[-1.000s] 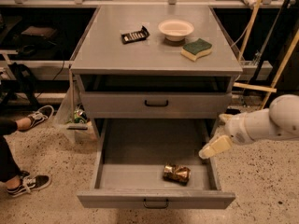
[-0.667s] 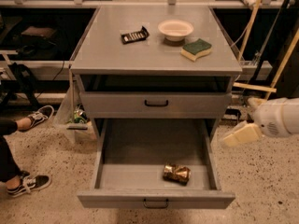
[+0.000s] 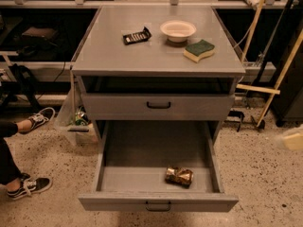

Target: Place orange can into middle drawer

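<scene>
At the far left a person's shoes point(image 3: 29, 185) rest on the speckled floor, with a plastic bag point(image 3: 75, 121) just beside the cabinet point(image 3: 142, 60). On its top lie a black packet point(image 3: 137, 36), a bowl point(image 3: 178, 30) and a sponge point(image 3: 199, 50). The upper drawer point(image 3: 118, 107) is shut. The middle drawer point(image 3: 137, 150) below stands pulled out, and the orange can point(image 3: 179, 176) lies on its side on the drawer floor, near the front and right of centre. The gripper point(image 3: 293, 139) hangs at the right edge, well apart from the can; whether it is open or closed I cannot tell. The placing looks done, so the next move likely calls only for keeping clear of the drawer.
</scene>
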### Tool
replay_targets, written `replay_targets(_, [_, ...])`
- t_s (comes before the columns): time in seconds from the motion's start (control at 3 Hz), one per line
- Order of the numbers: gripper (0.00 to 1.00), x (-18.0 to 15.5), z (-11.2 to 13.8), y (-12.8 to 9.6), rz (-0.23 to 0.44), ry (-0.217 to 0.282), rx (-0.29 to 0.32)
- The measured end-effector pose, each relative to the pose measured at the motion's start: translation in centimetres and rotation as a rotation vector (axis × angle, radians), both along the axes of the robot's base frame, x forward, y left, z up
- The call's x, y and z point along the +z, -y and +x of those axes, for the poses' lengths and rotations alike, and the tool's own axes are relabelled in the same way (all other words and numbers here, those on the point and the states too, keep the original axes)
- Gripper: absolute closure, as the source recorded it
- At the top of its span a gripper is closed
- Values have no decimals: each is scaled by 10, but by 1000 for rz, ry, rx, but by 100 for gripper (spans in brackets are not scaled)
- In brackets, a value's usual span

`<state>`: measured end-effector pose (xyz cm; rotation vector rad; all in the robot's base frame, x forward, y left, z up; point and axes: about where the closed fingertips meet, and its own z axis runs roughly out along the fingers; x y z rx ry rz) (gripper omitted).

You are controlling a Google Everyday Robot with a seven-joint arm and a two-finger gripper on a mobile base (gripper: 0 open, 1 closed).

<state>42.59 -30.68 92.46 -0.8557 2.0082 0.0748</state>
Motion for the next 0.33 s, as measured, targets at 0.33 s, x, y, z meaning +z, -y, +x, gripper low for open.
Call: replay_targets(0.33, [0, 2, -9, 8, -3, 6, -20])
